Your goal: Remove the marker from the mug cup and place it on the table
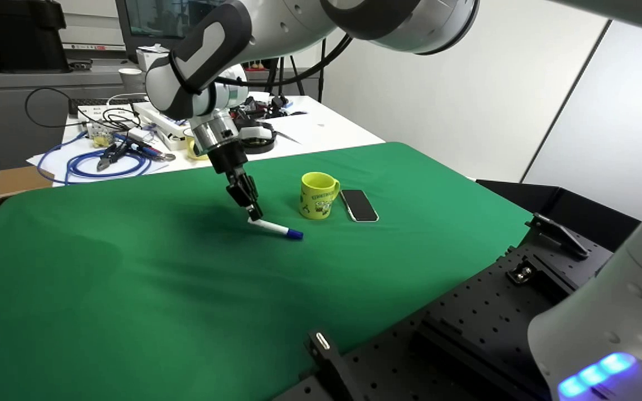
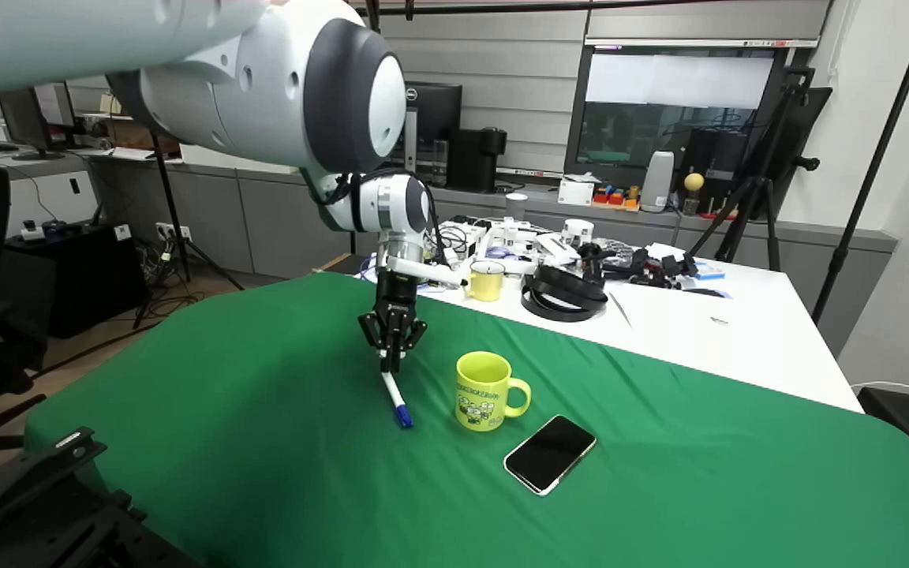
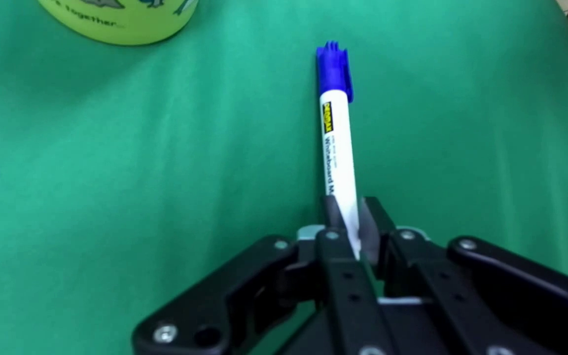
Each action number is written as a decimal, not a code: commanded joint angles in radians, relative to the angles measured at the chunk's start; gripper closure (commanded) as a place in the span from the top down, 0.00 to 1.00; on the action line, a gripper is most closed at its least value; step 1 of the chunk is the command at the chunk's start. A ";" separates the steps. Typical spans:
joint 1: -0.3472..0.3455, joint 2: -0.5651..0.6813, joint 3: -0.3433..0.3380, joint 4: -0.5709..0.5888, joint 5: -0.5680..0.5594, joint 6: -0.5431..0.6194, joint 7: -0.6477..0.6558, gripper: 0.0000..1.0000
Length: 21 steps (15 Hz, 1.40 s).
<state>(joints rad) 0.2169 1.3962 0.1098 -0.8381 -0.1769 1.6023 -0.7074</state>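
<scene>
Marker point(image 3: 340, 148) sits at the table point(image 1: 103, 306) surface near the mug cup point(image 2: 480, 394) but apart from it, on the side away from the mug cup's handle. Gripper point(image 3: 351, 209) is pinched on the marker's white end, blue cap pointing away (can't tell if the white end touches down). Edges: mug cup stands upright, in from the table's edges; phone point(image 2: 549, 455) lies flat near it, handle side, so that side is tighter. Widest room runs from the mug cup across the marker side. Black perforated plate point(image 1: 466, 314) is well apart from the mug cup, opposite the white table point(image 2: 738, 339). Surface is plain green cloth point(image 2: 281, 473), softly creased. Beyond the mug cup, past the cloth: that white table, cluttered, second yellow mug point(image 2: 487, 282) on it; tripod point(image 2: 758, 183) and pale wall point(image 1: 455, 100) behind.
</scene>
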 commanded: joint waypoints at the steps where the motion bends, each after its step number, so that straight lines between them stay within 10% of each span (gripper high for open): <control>1: 0.004 -0.016 0.002 -0.049 0.003 0.074 0.026 0.04; 5: 0.004 -0.030 -0.001 -0.080 0.003 0.116 0.026 0.04; 7: -0.005 -0.063 0.005 -0.087 0.012 0.087 0.016 0.41; 15: -0.030 -0.303 0.001 -0.161 -0.004 -0.017 -0.034 0.94; 16: -0.017 -0.222 -0.001 -0.079 -0.001 -0.005 -0.020 0.77; 21: -0.026 -0.282 -0.001 -0.128 -0.001 -0.022 -0.032 0.94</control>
